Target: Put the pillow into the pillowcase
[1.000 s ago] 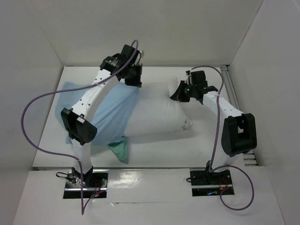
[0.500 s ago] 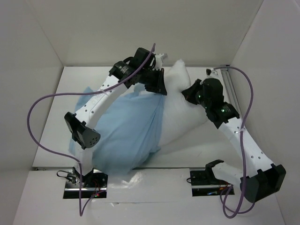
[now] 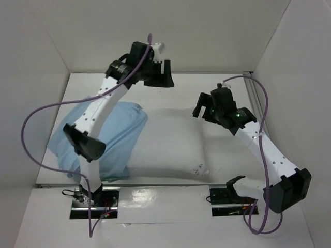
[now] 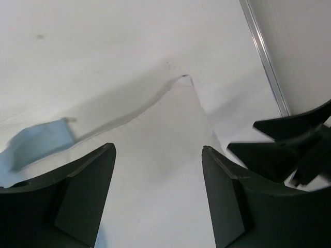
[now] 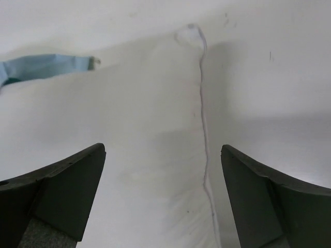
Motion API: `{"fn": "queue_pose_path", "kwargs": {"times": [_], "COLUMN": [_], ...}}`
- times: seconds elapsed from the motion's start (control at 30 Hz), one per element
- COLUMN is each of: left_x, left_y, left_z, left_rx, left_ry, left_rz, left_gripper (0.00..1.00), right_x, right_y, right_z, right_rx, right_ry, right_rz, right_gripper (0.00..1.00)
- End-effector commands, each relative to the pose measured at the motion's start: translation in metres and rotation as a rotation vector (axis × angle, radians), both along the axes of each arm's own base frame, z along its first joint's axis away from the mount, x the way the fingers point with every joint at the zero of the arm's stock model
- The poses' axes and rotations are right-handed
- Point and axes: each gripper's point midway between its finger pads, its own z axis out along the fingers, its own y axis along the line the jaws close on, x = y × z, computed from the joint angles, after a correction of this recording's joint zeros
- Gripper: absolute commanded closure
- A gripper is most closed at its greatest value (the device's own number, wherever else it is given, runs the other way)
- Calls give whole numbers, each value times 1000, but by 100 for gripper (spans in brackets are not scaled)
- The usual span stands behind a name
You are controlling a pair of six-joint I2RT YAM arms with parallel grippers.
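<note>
The white pillow lies flat on the table, its left end inside the pale blue pillowcase, which covers about the left third. My left gripper hangs open above the pillow's far edge, holding nothing. In the left wrist view its jaws stand wide over the pillow, with a pillowcase corner at the left. My right gripper is open above the pillow's far right corner. The right wrist view shows that gripper over the seam of the pillow, and a strip of the pillowcase.
White walls close the table in at the back and on both sides. A metal rail runs along the right edge. Purple cables loop off both arms. The arm bases stand at the near edge.
Both grippers have opened and let go of the pillow. It was held up and bunched half a second ago and now lies flat. Both arms have drawn back from it.
</note>
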Motion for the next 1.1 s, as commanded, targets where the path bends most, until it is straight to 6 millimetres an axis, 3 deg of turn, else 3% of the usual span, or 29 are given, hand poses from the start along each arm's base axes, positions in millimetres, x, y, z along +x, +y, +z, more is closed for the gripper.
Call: {"fn": "queue_pose_path", "kwargs": {"times": [0.0, 0.03, 0.17, 0.2, 0.23, 0.3, 0.33, 0.4, 0.43, 0.5, 0.53, 0.57, 0.6, 0.63, 0.67, 0.7, 0.73, 0.8, 0.83, 0.87, 0.9, 0.93, 0.97, 1.03, 1.07], "left_x": [-33, -35, -70, -79, -91, -105, -115, -131, -139, -145, -145, -142, -139, -131, -124, -117, -100, -81, -75, -55, -43, -33, -17, 1, 14], "left_y": [71, 87, 151, 165, 184, 209, 224, 236, 237, 226, 215, 209, 203, 185, 175, 167, 149, 134, 120, 111, 100, 96, 80, 69, 62], "left_z": [60, 58, 28, -1, 0, -23, -51, -64, -87, -104, -120, -128, -136, -149, -151, -156, -160, -164, -165, -146, -160, -156, -131, -127, -102], "left_rx": [58, 94, 206, 259, 250, 276, 330, 286, 309, 268, 240, 226, 214, 171, 151, 150, 109, 142, 171, 170, 202, 217, 168, 166, 133], "left_ry": [-141, -150, -69, -3, -3, 47, 97, 137, 183, 227, 261, 277, 290, 311, 310, 307, 305, 255, 231, 168, 188, 172, 122, 101, 46], "left_rz": [159, 229, 437, 487, 580, 684, 743, 835, 836, 795, 757, 738, 722, 658, 614, 564, 509, 436, 395, 386, 365, 344, 327, 297, 294], "left_gripper": [20, 20, 20, 20, 21, 23, 25, 32, 32, 33, 33, 36, 38, 42, 43, 44, 44, 49, 49, 49, 49, 49, 49, 49, 49], "right_x": [15, 22, 29, 30, 22, 14, 3, -9, -12, -19, -16, -15, -15, -10, 1, 3, 6, 15, 19, 18, 15, 17, 15, 15, 15], "right_y": [-5, 0, 38, 49, 69, 93, 119, 143, 153, 167, 174, 172, 175, 175, 165, 157, 146, 128, 120, 110, 104, 94, 83, 70, 66], "right_z": [43, 60, 60, 49, 48, 30, 29, 8, 3, -20, -21, -37, -41, -50, -54, -61, -66, -67, -53, -51, -49, -34, -33, -24, -13], "right_rx": [-104, -125, -217, -254, -289, -343, -362, -382, -378, -376, -354, -353, -314, -301, -284, -284, -301, -303, -313, -322, -323, -335, -342, -360, -355], "right_ry": [-86, -130, -112, -84, -93, -69, -100, -72, -69, -42, -67, -37, -29, -3, 23, 59, 100, 116, 75, 77, 79, 38, 47, 20, -10], "right_rz": [58, 96, 264, 307, 388, 496, 599, 699, 727, 785, 788, 784, 790, 775, 716, 686, 645, 550, 498, 467, 431, 381, 340, 273, 256], "right_gripper": [0, 0, 0, 0, 0, 0, 0, 0, 0, 0, 0, 13, 29, 47, 69, 100, 100, 100, 100, 100, 100, 100, 100, 100, 100]}}
